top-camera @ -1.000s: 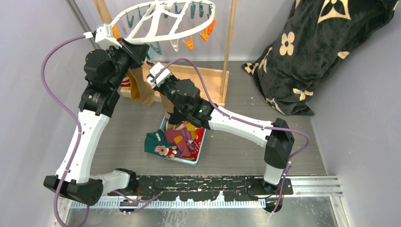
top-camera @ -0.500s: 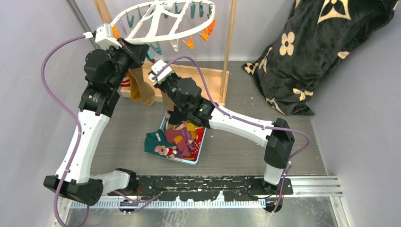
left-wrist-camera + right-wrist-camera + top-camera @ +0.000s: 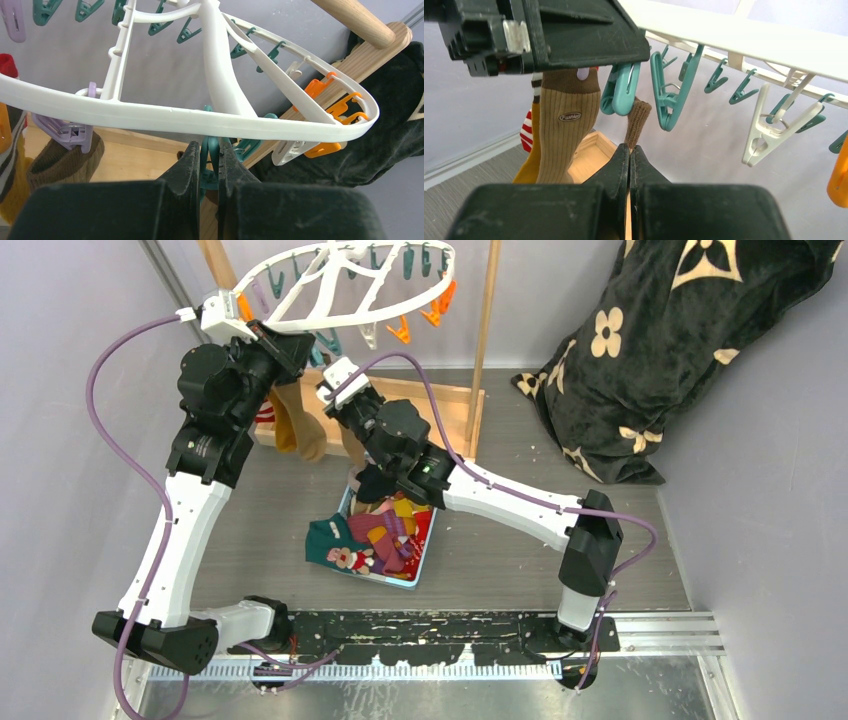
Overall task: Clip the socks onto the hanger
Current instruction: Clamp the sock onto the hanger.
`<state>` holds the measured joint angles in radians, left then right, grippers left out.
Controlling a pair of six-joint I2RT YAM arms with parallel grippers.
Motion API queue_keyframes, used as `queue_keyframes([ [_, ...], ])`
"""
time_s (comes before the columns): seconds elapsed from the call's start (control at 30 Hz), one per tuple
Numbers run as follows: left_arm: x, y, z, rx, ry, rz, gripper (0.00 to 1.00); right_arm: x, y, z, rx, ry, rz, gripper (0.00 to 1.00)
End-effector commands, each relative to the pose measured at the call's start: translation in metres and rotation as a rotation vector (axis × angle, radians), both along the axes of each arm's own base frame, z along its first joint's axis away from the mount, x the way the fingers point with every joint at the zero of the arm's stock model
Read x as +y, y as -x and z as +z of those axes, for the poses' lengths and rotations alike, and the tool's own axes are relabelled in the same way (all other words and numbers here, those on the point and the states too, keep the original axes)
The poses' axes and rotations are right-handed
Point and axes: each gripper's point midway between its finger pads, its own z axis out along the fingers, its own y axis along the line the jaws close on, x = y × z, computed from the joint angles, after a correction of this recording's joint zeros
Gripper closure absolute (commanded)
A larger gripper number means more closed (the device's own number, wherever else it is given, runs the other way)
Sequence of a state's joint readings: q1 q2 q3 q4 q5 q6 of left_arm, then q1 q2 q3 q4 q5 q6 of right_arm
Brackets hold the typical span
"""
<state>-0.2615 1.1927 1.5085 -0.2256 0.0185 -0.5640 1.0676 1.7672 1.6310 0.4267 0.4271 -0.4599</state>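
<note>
Overhead camera looks down; both wrist cameras closely face the hanger.

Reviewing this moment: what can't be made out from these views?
Right wrist view: the brown sock pinched in the right end effector; its lower part is hidden behind the fingers.
Left wrist view: the teal clip squeezed in the left end effector; its lower end is hidden between the fingers, so whether it is open is unclear.
Top view: how many socks the bin holds; the right arm covers part.

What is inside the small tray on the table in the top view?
A heap of socks: teal, maroon, mustard. The right arm covers the far end of the tray, so what lies there is hidden.
</note>
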Motion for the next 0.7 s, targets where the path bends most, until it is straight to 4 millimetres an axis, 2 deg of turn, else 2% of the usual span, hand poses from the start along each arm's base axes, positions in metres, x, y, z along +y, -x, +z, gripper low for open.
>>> queue_keyframes([
  [0.0, 0.007, 0.013, 0.028, -0.089, 0.008, 0.016, 1.00, -0.012, 0.011, 0.061, -0.069, -0.154, 0.015, 0.99],
  [0.3, 0.007, 0.014, 0.030, -0.097, 0.008, 0.015, 1.00, 0.001, 0.015, 0.047, -0.051, -0.122, 0.047, 0.99],
  [0.67, 0.008, 0.015, 0.033, -0.106, 0.013, 0.015, 1.00, 0.004, 0.016, 0.034, -0.035, -0.098, 0.047, 0.99],
])
